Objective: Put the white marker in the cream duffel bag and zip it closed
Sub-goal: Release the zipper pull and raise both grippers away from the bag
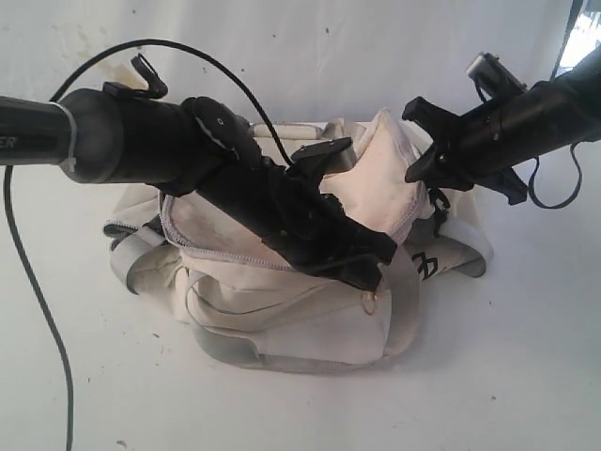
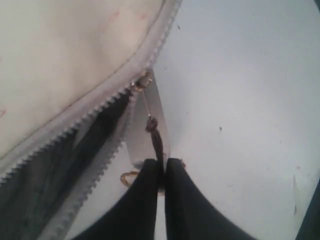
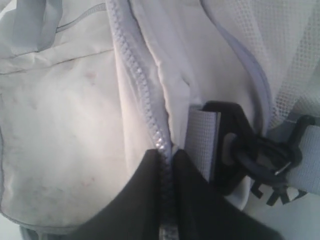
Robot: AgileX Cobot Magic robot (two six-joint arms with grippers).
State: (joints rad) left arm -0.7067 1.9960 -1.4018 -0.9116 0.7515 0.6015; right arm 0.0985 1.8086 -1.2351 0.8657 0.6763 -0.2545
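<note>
The left jaws are pressed shut on a thin brown cord pull tied to the metal slider. The right jaws are clamped on the toothed grey zipper tape. The soft, stained cream duffel bag is slumped on the white desk, with its black logo at 3 o'clock.

Bright, washed-out light; wrist views soft, perhaps slightly defocused.

On my feed the cream duffel bag shows faint brownish stains. Its zipper is pale grey, the pull cord brown, the webbing strap grey, the lining dark and the logo black. The mesh panel is white. The left gripper and right gripper are black, the table white.
</note>
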